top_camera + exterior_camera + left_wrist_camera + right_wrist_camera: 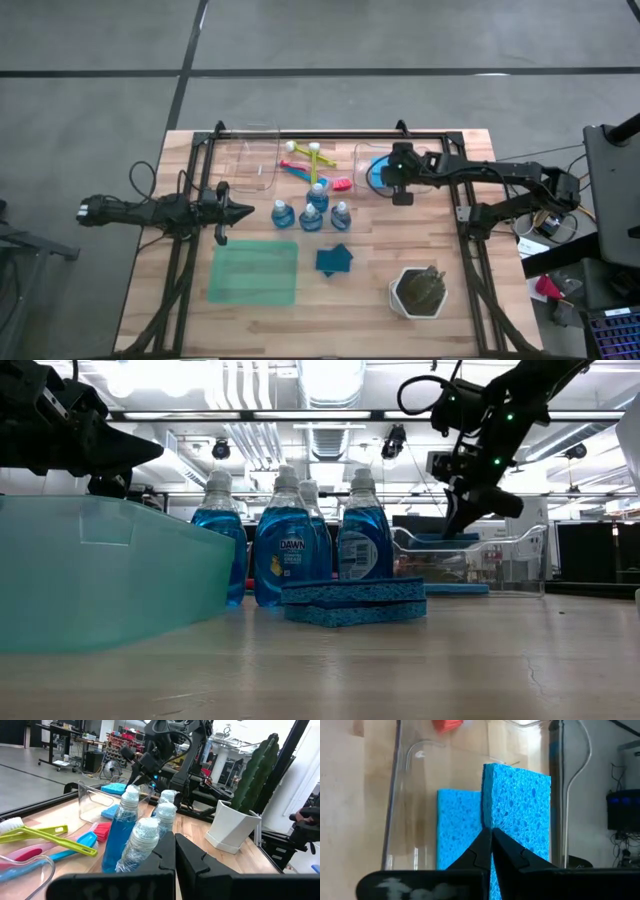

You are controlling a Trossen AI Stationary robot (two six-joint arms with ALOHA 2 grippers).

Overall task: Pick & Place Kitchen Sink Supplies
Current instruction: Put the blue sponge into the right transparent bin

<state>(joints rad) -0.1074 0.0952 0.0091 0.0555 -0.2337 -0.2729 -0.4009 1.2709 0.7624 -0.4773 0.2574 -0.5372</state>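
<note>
On the wooden surface we list four clear bottles of blue liquid with white caps, grouped at the centre of the high view, standing upright and close together. Just below them in that view lie two dark blue sponges, stacked one on the other; in the low view the same pair sits in front of the bottles. Above the bottles, in the upper centre of the high view, we count the brushes: yellow-green, blue and pink handles lying crossed on the surface. To their left sits a clear bin; to their right, a second clear bin holds a bright blue sponge lying flat, with another held above it, as the right wrist view shows. The right hand hangs over that second bin, fingers closed on a blue sponge, holding it. The left hand sits at the left centre of the high view, just left of the bottles, clenched and carrying nothing. A translucent green bin stands at lower left, and a white hexagonal pot with a dark plant stands at lower right.
</note>
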